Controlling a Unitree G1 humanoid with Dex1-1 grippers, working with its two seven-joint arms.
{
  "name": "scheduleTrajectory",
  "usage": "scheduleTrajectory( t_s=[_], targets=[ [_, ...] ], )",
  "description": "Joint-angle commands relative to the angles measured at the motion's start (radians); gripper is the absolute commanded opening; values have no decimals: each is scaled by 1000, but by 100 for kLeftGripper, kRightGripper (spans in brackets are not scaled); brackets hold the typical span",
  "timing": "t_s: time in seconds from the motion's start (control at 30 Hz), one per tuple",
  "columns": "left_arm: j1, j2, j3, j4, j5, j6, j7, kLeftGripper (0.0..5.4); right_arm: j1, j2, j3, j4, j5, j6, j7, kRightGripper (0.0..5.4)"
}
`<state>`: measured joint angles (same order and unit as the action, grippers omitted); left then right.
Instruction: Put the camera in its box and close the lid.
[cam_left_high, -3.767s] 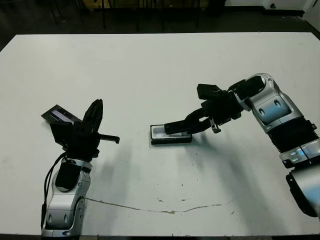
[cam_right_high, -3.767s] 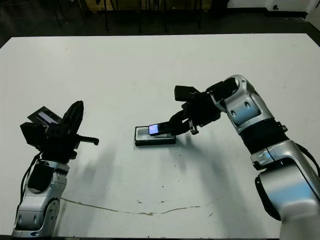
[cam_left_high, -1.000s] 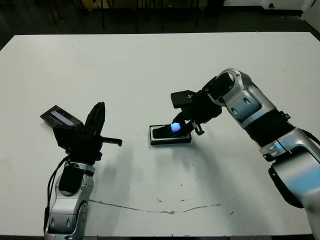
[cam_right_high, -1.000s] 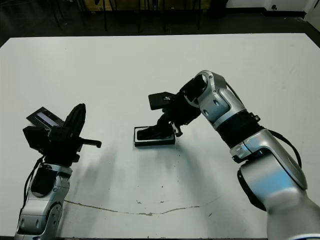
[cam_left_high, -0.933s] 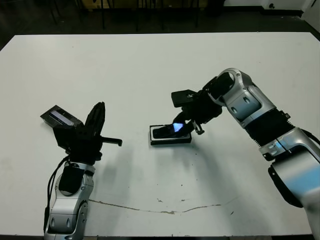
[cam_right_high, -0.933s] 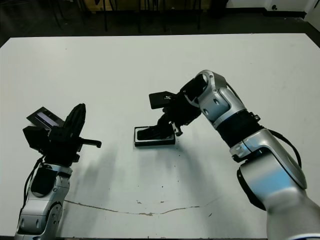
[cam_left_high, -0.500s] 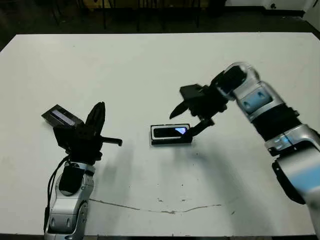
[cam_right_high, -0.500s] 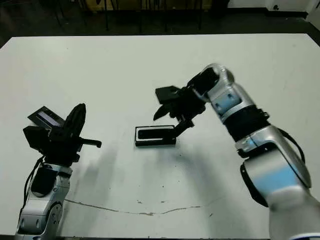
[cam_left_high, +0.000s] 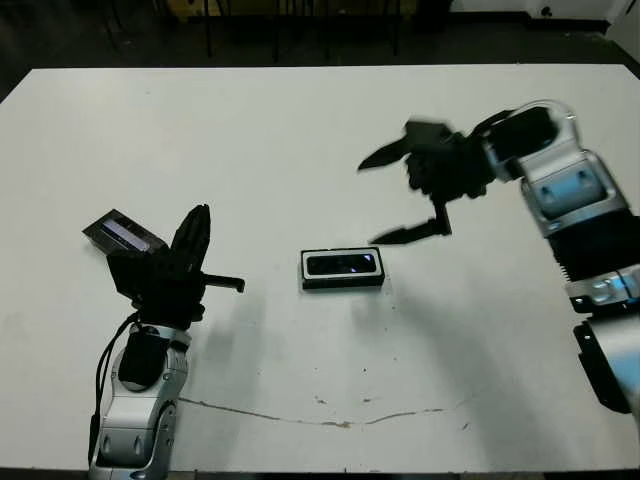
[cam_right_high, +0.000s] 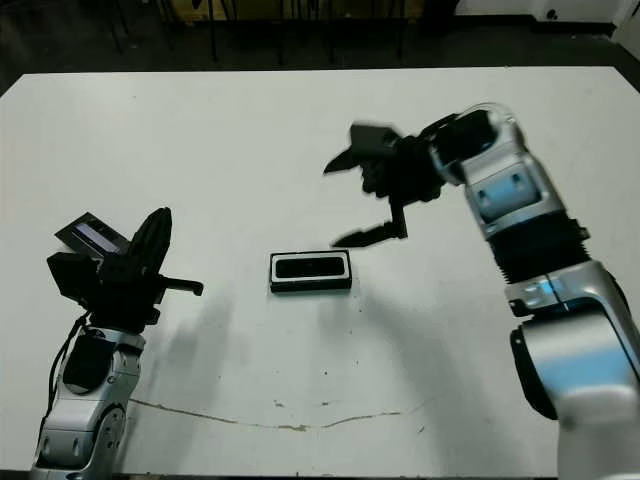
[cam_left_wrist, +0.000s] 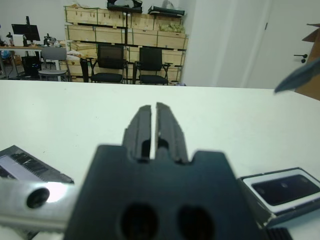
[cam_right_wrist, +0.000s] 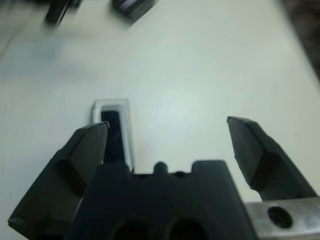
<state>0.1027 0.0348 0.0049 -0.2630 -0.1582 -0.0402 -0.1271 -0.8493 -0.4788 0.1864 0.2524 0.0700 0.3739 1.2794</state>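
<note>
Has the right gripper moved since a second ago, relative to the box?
Yes. The right gripper has lifted off the box and pulled back toward the robot's right, fingers wide open. The camera now lies flat inside the box.

The right end effector (cam_right_wrist: 167, 142) hangs spread wide above the table (cam_right_wrist: 200, 65); the camera (cam_right_wrist: 114, 135) lies in the box (cam_right_wrist: 111, 106).

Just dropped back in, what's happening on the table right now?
The camera lies flat in the box mid-table. The right gripper hangs above and to the right of it, fingers wide open and empty. The lid lies on the table by the left gripper, whose fingers are shut on nothing. The box is not yet closed.
</note>
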Motion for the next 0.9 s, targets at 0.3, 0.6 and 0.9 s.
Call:
scheduleTrajectory(
  t_s=[0.3,0.6,0.9],
  targets=[
    [45,32,16,-70,-3,21,-14,0,518,69,-251,-524,37,16,-577,437],
    [178,239,290,-369,-114,157,-86,0,699,55,-307,-696,103,39,-685,275],
    [172,499,696,-416,-280,474,-99,0,727,54,-313,-763,150,90,-745,113]
  ],
)
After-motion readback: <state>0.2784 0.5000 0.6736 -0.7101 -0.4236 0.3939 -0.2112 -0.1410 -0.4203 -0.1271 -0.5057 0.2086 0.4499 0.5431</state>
